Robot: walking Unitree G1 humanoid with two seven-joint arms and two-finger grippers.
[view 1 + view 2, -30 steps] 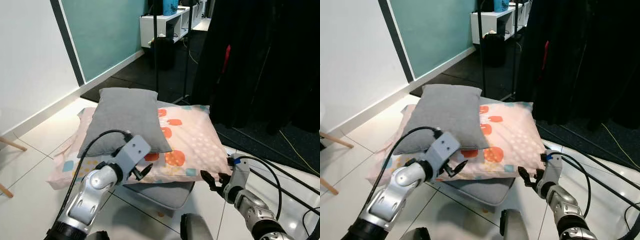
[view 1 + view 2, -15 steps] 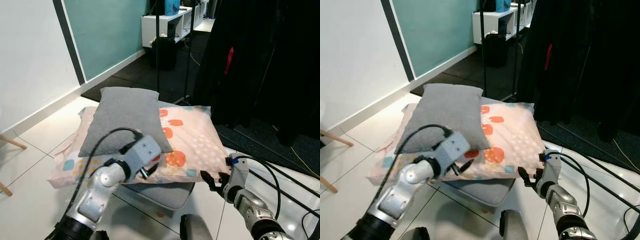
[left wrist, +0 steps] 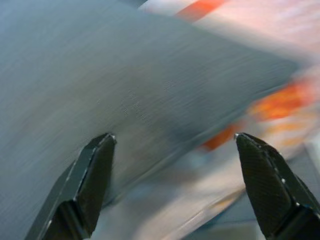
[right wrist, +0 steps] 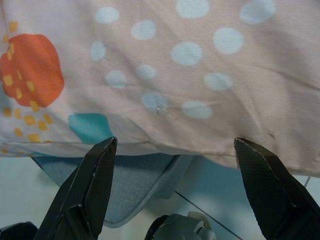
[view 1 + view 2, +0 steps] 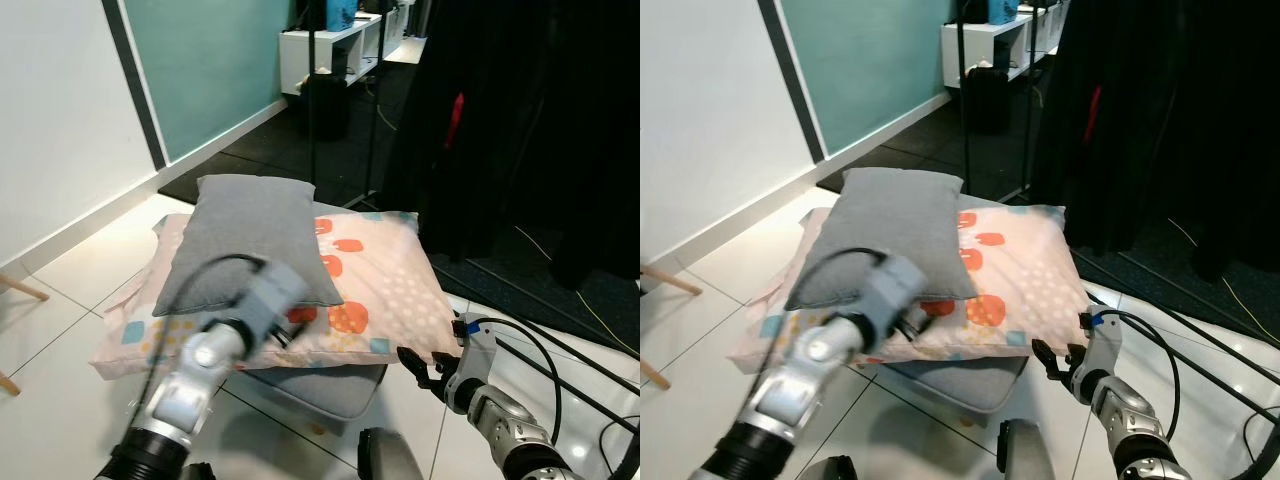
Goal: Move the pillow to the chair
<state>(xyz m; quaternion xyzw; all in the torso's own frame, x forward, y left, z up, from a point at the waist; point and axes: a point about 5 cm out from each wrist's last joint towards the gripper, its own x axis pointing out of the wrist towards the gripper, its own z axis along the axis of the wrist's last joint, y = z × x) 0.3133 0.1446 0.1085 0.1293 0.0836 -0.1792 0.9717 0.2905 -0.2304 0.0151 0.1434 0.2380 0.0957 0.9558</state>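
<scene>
Both sets of jaws gape wide, holding nothing: left gripper (image 3: 172, 185) at the near edge of the grey pillow (image 5: 245, 240), right gripper (image 4: 172, 192) by the patterned pillow (image 5: 385, 285). Reach step, I'd say; next, close on the grey pillow's edge and lift. It's soft, plump, centre-left of frame, atop the patterned one.
</scene>
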